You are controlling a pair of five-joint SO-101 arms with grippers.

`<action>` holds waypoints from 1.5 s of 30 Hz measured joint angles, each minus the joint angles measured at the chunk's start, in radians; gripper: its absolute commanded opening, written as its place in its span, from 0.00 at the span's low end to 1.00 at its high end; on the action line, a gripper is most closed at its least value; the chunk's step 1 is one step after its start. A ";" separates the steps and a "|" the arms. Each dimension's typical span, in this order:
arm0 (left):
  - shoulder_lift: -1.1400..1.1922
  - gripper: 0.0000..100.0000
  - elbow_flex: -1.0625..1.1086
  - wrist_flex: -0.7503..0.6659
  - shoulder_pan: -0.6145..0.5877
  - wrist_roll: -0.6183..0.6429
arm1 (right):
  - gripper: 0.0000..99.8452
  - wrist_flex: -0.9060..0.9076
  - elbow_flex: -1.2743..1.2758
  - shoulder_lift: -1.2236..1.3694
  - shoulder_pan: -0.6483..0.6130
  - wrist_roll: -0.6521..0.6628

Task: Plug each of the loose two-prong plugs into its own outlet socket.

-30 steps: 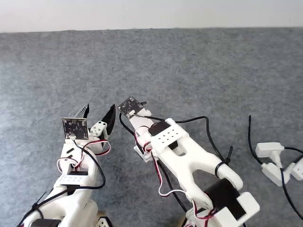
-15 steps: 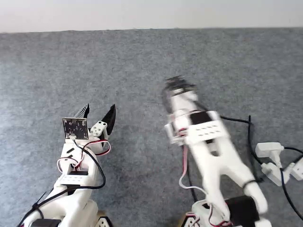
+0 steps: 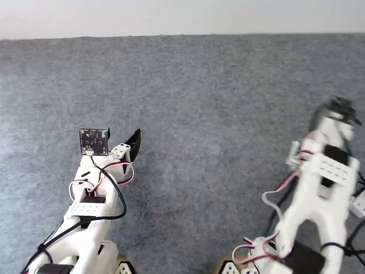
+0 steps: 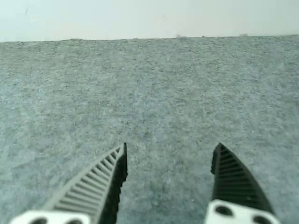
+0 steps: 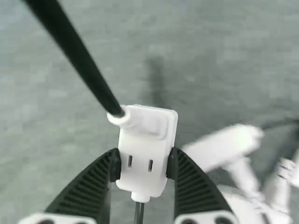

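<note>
Right gripper (image 5: 143, 156) clamped on one socket (image 5: 145, 142) by its sides, over mat (image 5: 233, 46), near white pieces (image 5: 224, 144); left gripper (image 4: 171, 148) wide open, empty; risk: cord (image 5: 74, 51) drag twists socket askew, or it knocks white pieces; count: one socket, at least two cords, two grippers, white pieces too blurred to count.

Grey felt table (image 3: 217, 97) here, stretching left to right across the whole scene, its far edge running up against a pale wall (image 3: 182, 17). The felt is speckled and flat. Over to the right, on the near side, there's a cluster of white plug pieces (image 5: 224, 147) lying on the felt, close together and blurred, so which part is which I can't tell. One white piece (image 3: 359, 205) sits at the far right edge.
</note>
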 measured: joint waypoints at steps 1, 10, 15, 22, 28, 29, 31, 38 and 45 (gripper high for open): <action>0.000 0.27 0.000 0.000 0.000 0.000 | 0.02 -0.018 0.000 0.029 0.029 0.000; 0.000 0.27 0.000 0.000 0.000 0.000 | 0.19 -0.112 -0.064 0.198 0.046 0.006; 0.000 0.27 -0.002 0.000 0.000 0.000 | 0.20 -0.032 -0.126 0.180 0.017 0.003; 0.000 0.26 -0.002 0.000 0.000 0.000 | 0.12 0.187 -0.180 -0.048 -0.051 0.003; 0.000 0.04 -0.002 -0.002 -0.006 0.000 | 0.02 0.311 -0.126 -0.321 -0.068 0.006; 0.000 0.01 -0.002 -0.017 -0.017 0.000 | 0.03 0.318 -0.101 -0.362 -0.068 0.006; 0.000 0.02 -0.003 -0.057 -0.037 0.000 | 0.04 0.319 -0.041 -0.445 -0.071 0.006; -0.002 0.01 -0.003 -0.086 -0.118 0.000 | 0.05 0.319 0.206 -0.727 -0.170 0.006; -0.157 0.01 0.071 -0.046 -0.127 0.000 | 0.05 0.319 0.450 -1.056 -0.272 0.006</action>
